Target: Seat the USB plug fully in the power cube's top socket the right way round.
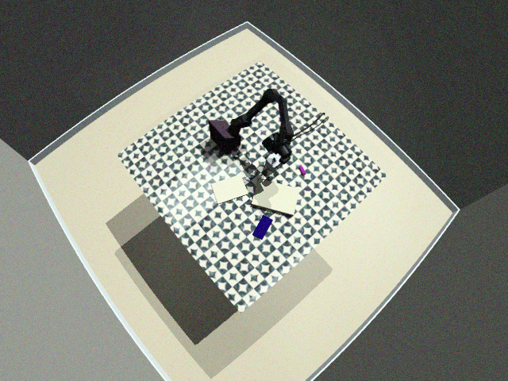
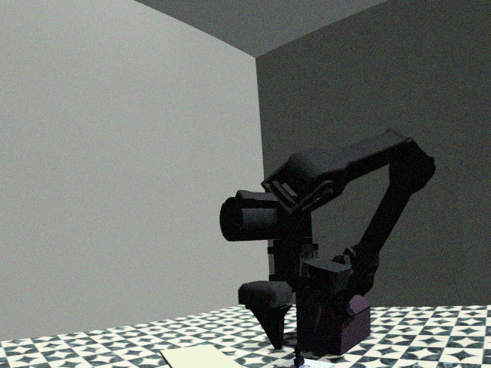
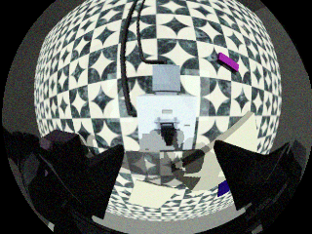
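Hovering wide open and empty, the tool (image 3: 168, 163) is above the power cube (image 3: 167, 119), its top socket holding the USB plug (image 3: 170, 135).

From above I see my arm (image 1: 262, 107) bent over the checkered worktop (image 1: 197, 246), its pincer (image 1: 264, 172) open above the white power cube (image 1: 274, 159), two cream pads (image 1: 229, 188) alongside.

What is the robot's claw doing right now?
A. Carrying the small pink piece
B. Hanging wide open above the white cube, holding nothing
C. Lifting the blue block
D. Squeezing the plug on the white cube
B. In the wrist view the claw has its dark fingers spread far apart on either side, and the white power cube with its USB plug sits below between them, untouched.
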`<state>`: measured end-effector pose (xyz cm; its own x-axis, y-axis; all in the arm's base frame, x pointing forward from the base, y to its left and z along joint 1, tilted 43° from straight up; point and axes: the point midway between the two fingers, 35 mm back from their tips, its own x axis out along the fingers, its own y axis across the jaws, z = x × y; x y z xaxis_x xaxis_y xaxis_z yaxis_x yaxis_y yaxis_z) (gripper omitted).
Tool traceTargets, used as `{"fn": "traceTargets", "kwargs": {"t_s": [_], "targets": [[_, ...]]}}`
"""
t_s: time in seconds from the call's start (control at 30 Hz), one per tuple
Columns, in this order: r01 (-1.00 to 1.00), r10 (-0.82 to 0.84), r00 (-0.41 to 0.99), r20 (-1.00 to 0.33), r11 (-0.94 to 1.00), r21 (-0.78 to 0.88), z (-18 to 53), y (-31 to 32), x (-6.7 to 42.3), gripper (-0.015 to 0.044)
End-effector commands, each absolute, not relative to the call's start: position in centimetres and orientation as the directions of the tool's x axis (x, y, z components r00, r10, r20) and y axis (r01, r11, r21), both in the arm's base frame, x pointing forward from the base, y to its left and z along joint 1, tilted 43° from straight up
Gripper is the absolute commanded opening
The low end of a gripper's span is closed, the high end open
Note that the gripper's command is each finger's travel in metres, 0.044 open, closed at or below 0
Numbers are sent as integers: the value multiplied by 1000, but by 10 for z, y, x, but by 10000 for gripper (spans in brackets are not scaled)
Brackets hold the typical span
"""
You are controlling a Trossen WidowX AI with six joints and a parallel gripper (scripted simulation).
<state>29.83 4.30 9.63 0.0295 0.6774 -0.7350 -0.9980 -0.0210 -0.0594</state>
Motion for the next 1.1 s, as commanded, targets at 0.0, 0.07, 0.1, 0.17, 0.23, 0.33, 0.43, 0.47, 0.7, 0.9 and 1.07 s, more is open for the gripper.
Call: {"fn": "traceTargets", "kwargs": {"t_s": [0.0, 0.07, 0.1, 0.17, 0.23, 0.33, 0.43, 0.47, 0.7, 0.9, 1.07], "targets": [[-998, 679, 29, -734, -15, -54, 93, 45, 298, 440], [-998, 679, 30, -734, -15, -54, 91, 47, 298, 440], [-998, 679, 30, -734, -15, -54, 91, 48, 298, 440], [-998, 679, 30, -734, -15, -54, 89, 49, 298, 440], [-998, 679, 30, -734, -15, -54, 88, 50, 298, 440], [-998, 679, 30, -734, -15, -54, 86, 52, 298, 440], [-998, 679, 30, -733, -15, -54, 84, 54, 298, 440], [-998, 679, 30, -733, -15, -54, 84, 54, 298, 440], [-998, 675, 28, -737, -22, -59, 85, 53, 299, 256], [-998, 675, 28, -737, -22, -59, 85, 53, 299, 99], [-998, 675, 28, -737, -22, -59, 85, 53, 299, 7]]}}
